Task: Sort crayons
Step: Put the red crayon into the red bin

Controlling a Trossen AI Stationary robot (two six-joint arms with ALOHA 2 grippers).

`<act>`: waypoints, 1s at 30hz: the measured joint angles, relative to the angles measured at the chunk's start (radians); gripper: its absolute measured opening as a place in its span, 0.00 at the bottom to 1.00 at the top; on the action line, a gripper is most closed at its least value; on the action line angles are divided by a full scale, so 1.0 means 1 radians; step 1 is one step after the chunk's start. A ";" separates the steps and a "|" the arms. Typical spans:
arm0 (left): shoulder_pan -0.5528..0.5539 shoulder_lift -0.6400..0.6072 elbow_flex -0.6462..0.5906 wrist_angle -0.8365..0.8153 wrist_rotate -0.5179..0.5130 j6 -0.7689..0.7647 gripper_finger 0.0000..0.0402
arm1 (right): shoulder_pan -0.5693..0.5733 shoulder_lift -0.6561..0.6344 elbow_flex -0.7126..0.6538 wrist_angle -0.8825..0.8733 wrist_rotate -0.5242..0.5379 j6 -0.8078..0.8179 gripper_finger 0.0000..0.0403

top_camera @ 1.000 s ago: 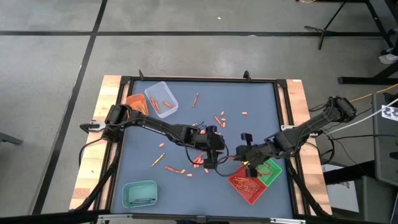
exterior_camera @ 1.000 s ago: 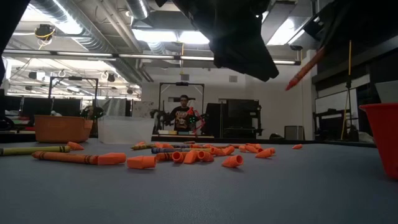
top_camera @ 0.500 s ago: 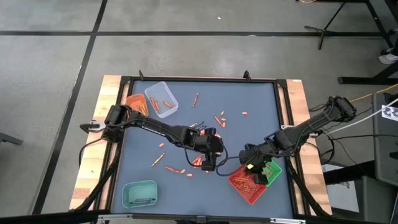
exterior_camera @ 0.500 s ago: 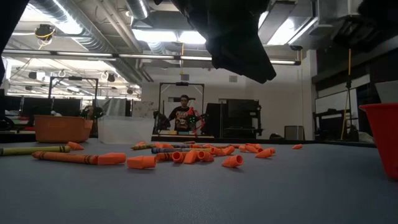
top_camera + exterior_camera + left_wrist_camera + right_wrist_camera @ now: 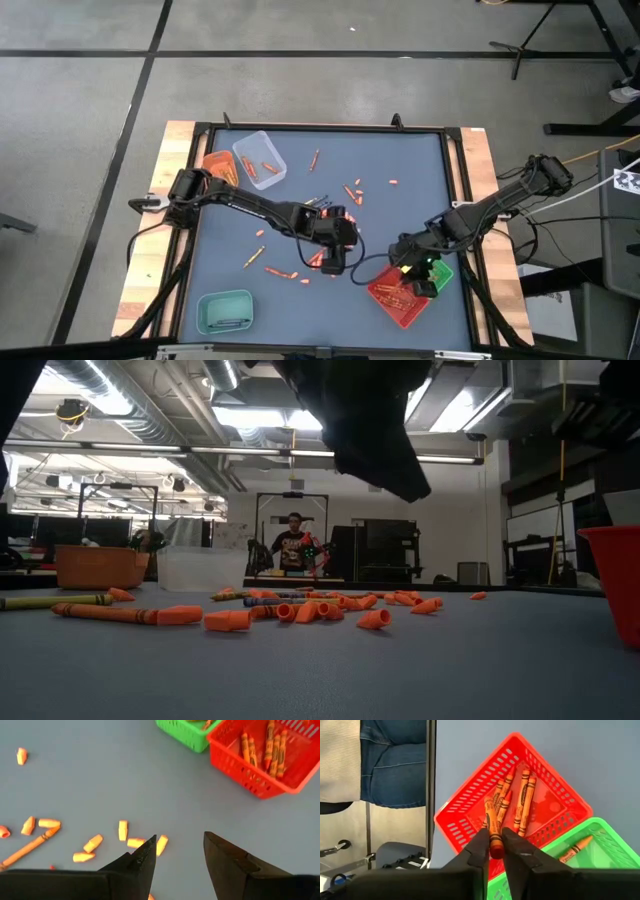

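Orange crayons (image 5: 525,800) w/ dark wrapper print in red mesh tray (image 5: 470,805), green mesh tray (image 5: 600,855) beside.

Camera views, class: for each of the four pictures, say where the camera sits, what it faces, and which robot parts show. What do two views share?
High view: overhead, facing down on the table and both arms.
Low view: at tabletop level, facing crayon pieces; a dark arm hangs above.
Left wrist view: over scattered pieces; left gripper open.
Right wrist view: over the red tray; right gripper around a crayon.
Shared: both wrist views show the red tray and green tray.
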 joint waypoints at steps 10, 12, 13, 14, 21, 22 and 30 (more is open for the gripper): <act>-0.002 0.000 -0.001 -0.196 0.069 0.001 0.33 | -0.001 0.000 0.000 -0.023 0.069 -0.003 0.29; -0.007 0.000 -0.001 -0.255 0.101 0.001 0.32 | -0.001 0.000 0.000 -0.022 0.092 -0.006 0.31; -0.011 0.000 -0.001 -0.287 0.117 0.000 0.32 | -0.001 0.000 0.000 -0.022 0.104 -0.006 0.31; -0.016 0.000 -0.001 -0.322 0.131 0.000 0.31 | -0.001 0.000 0.000 -0.022 0.120 -0.007 0.32; -0.058 -0.001 -0.001 -0.548 0.162 -0.059 0.27 | -0.001 0.000 0.000 -0.021 0.251 -0.011 0.32; -0.063 -0.001 -0.001 -0.578 0.162 -0.072 0.27 | -0.001 0.000 0.000 -0.021 0.265 -0.012 0.32; -0.122 -0.002 -0.002 -0.758 0.161 -0.138 0.25 | -0.001 0.000 0.000 -0.020 0.297 -0.013 0.32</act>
